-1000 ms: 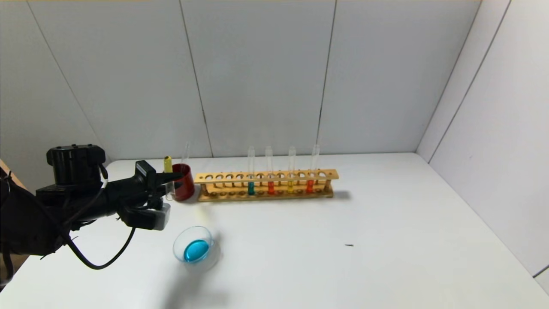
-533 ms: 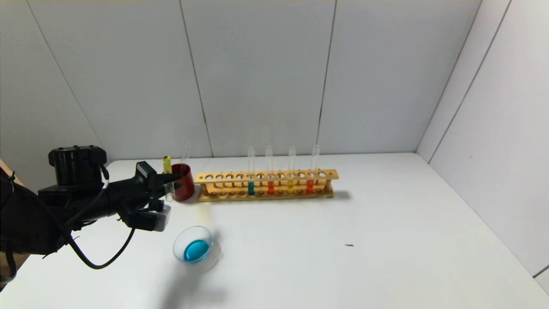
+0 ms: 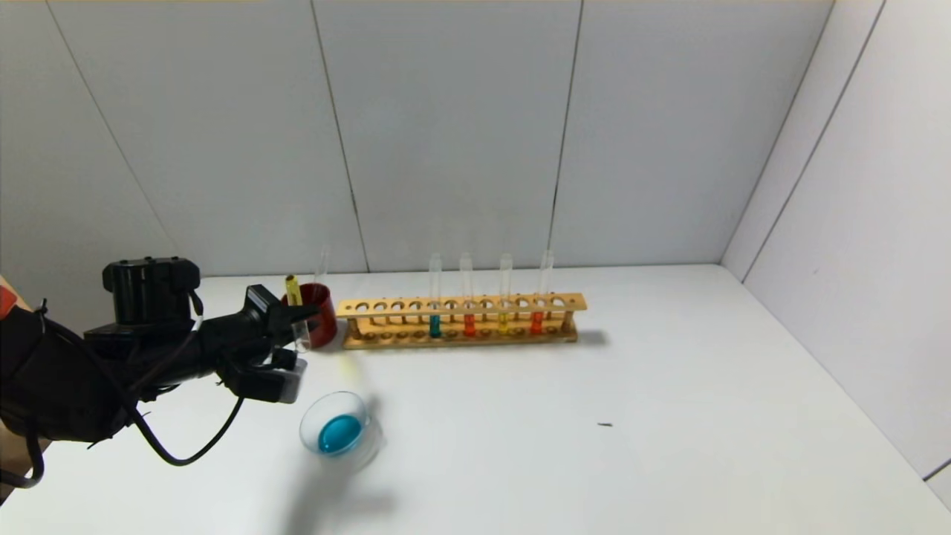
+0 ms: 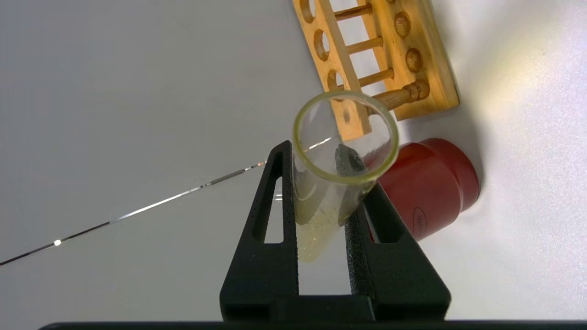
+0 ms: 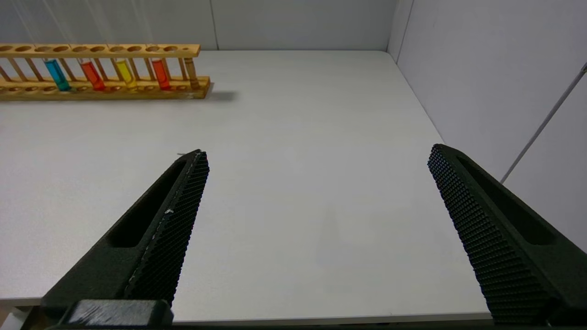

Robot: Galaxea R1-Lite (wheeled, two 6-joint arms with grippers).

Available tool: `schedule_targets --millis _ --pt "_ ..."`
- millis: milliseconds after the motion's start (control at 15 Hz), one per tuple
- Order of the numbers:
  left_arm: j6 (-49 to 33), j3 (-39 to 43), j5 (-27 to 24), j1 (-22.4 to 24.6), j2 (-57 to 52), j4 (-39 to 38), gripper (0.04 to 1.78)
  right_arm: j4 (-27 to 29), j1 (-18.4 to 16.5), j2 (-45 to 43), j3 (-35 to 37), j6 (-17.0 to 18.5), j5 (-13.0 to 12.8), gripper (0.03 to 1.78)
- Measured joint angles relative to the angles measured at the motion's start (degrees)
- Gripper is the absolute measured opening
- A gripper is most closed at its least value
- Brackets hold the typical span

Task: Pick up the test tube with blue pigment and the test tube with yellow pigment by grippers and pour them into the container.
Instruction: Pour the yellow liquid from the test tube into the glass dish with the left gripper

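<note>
My left gripper [image 3: 297, 321] is shut on the test tube with yellow pigment [image 3: 293, 290], just left of a dark red cup [image 3: 322, 327]. The tube is tilted, its yellow end lower than its open mouth. In the left wrist view the tube [image 4: 321, 206] sits between the black fingers [image 4: 275, 197], its rim facing the camera, streaked with pale yellow. The container [image 3: 340, 431], a clear glass dish holding blue liquid, stands on the table in front of and below the gripper. A test tube with blue pigment is in view in the rack. My right gripper [image 5: 318, 151] hangs open over bare table.
A wooden rack [image 3: 461, 319] at the back holds teal, orange-red, yellow and orange-red tubes. A clear tube [image 3: 322, 264] leans in the red cup [image 4: 426, 188]. A small dark speck [image 3: 605, 424] lies right of centre. White walls close in the back and right.
My left arm has shifted a little to the right with the tube, and the tube's yellow end has tilted slightly to the left. Dish and rack have not moved.
</note>
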Motion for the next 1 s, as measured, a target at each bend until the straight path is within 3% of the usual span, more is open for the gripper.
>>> schedule_targets --millis 1000 --pt "0.8 -0.3 3.3 -2.1 0.2 -1.4 0.34 0.0 0.0 0.0 0.0 0.0 0.0 1.75"
